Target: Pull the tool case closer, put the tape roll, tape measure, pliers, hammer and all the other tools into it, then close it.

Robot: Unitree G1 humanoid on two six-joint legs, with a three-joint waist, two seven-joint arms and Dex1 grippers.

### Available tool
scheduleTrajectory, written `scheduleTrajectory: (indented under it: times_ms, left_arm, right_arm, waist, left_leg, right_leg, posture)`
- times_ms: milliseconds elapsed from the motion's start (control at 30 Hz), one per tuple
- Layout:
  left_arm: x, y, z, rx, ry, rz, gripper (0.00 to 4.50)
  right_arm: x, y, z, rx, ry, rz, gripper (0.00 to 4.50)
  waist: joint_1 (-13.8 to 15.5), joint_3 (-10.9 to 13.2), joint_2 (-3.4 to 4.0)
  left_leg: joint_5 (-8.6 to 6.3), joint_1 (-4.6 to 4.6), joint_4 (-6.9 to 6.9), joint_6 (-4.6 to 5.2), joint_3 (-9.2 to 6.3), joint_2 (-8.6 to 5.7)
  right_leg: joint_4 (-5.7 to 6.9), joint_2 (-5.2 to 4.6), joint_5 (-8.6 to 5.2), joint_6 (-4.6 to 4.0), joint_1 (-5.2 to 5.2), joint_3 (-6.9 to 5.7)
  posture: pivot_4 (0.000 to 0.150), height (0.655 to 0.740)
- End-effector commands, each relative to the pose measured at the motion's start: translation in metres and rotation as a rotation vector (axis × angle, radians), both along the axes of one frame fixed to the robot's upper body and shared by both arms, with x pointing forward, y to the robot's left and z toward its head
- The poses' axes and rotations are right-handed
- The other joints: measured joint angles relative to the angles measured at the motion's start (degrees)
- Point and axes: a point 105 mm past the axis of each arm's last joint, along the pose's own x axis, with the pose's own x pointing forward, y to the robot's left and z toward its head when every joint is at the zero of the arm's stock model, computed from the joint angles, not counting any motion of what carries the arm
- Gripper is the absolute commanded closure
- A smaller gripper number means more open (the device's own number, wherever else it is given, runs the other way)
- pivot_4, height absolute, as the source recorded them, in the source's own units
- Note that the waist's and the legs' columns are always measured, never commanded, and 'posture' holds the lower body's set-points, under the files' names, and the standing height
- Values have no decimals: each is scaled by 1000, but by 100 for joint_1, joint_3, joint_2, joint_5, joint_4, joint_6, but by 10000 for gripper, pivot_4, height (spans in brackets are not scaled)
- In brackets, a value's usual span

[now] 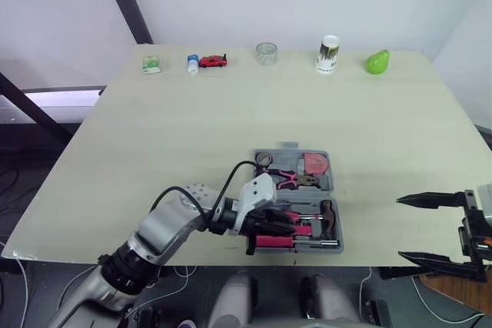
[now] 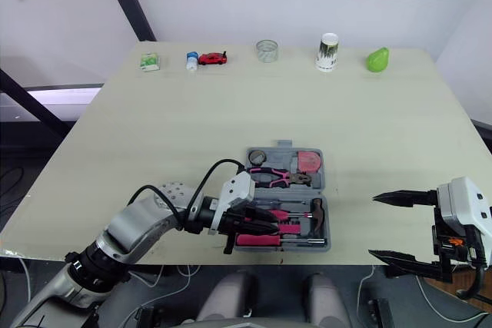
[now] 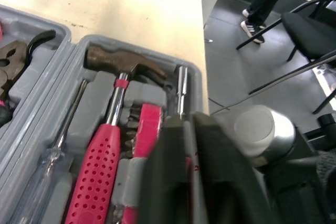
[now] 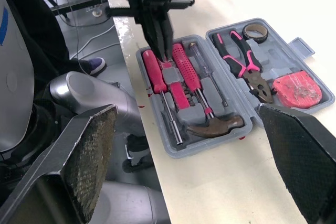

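The grey tool case (image 1: 336,190) lies open flat near the table's front edge. Its far half holds the tape roll (image 1: 264,159), the pink-handled pliers (image 1: 288,178) and the red tape measure (image 1: 315,164). In the near half lie the hammer (image 4: 215,125) and red-handled screwdrivers (image 4: 152,72). My left gripper (image 1: 292,226) is shut, its tips hovering above the red handles in the near half; what lies under the tips is hidden. Near the table's front right corner, my right gripper (image 1: 400,227) is open and holds nothing.
Along the far edge stand a green-and-white pack (image 1: 151,64), a small bottle (image 1: 193,63), a red toy car (image 1: 213,61), a glass cup (image 1: 266,53), a paper cup (image 1: 327,54) and a green pear (image 1: 377,61). The case sits right at the front edge.
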Motion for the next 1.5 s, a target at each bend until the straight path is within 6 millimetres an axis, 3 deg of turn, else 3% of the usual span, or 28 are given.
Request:
scheduleTrajectory:
  times_ms: [33,133,300,433,533,667,833,933,1067,1333,1400,1500]
  left_arm:
    - [-4,-7,-3,-12,-48,-52,44587]
    - [-5,-4,-18,39,-58,-69,44587]
    - [-13,25,-77,289,-54,-128,44587]
    - [-23,37,-95,335,-63,-174,44587]
    - [-16,28,-82,217,-58,-107,44587]
    - [5,23,-26,-105,-6,116,44587]
    - [35,45,17,-318,-8,447,44587]
    - [50,66,32,-404,-49,634,44587]
    - [63,91,42,-453,-125,825,44587]
    - [65,118,31,-476,-141,936,44587]
    - [53,124,25,-465,-140,888,36198]
    - [39,151,8,-424,-115,943,25132]
  right_arm:
    - [-1,4,7,6,-23,17,0]
    - [0,4,8,6,-24,16,0]
    - [1,6,8,6,-23,18,0]
    - [2,9,8,9,-20,24,0]
    - [4,11,8,26,-25,17,0]
    - [18,25,7,160,-47,-83,0]
    - [39,41,-11,280,-59,-239,0]
    - [55,50,-20,356,-83,-329,0]
    - [87,62,-23,459,-142,-462,0]
    - [138,60,-33,486,-197,-564,0]
    - [136,50,-48,386,-207,-528,0]
    - [123,13,-66,332,-163,-563,0]
  waist:
    - [-1,0,0]
    - [-3,0,0]
    - [-6,-8,5]
    - [-3,-61,29]
    - [-16,-99,51]
    - [-51,-93,41]
    - [0,-86,40]
    - [-18,-87,40]
    - [-68,-84,44]
    - [-76,-83,44]
    - [-100,-83,45]
    - [-87,-81,48]
  left_leg:
    - [0,0,1,0,0,0]
    - [0,0,1,0,-1,0]
    - [0,3,1,0,-1,2]
    - [-1,12,0,1,1,1]
    - [-2,24,-3,3,5,7]
    - [-3,31,-5,5,15,37]
    - [-3,11,-1,5,-1,34]
    - [-3,8,0,4,1,31]
    - [-3,11,-1,4,0,33]
    - [-3,9,-2,3,0,2]
    - [-3,9,-4,3,-1,3]
    - [-3,9,-14,3,1,2]
  right_leg:
    - [0,0,0,0,0,-1]
    - [1,0,0,0,0,-1]
    - [2,3,0,0,0,-1]
    - [-5,0,-1,-1,13,0]
    - [-5,1,-2,-1,21,3]
    - [-1,6,-2,-3,21,8]
    - [2,4,-1,-1,7,-5]
    - [-2,2,0,0,6,-1]
    - [5,6,0,-2,2,-1]
    - [4,1,1,-3,1,-2]
    - [5,1,1,-4,0,-2]
    - [0,-3,0,-5,-1,-4]
  posture:
    - [1500,7400]
    - [1500,7400]
    - [1500,7400]
    - [1500,7400]
    - [1500,7400]
    - [1500,7400]
    - [1500,7400]
    - [1500,7400]
    - [1500,7400]
    - [1500,7400]
    - [1500,7400]
    - [1500,7400]
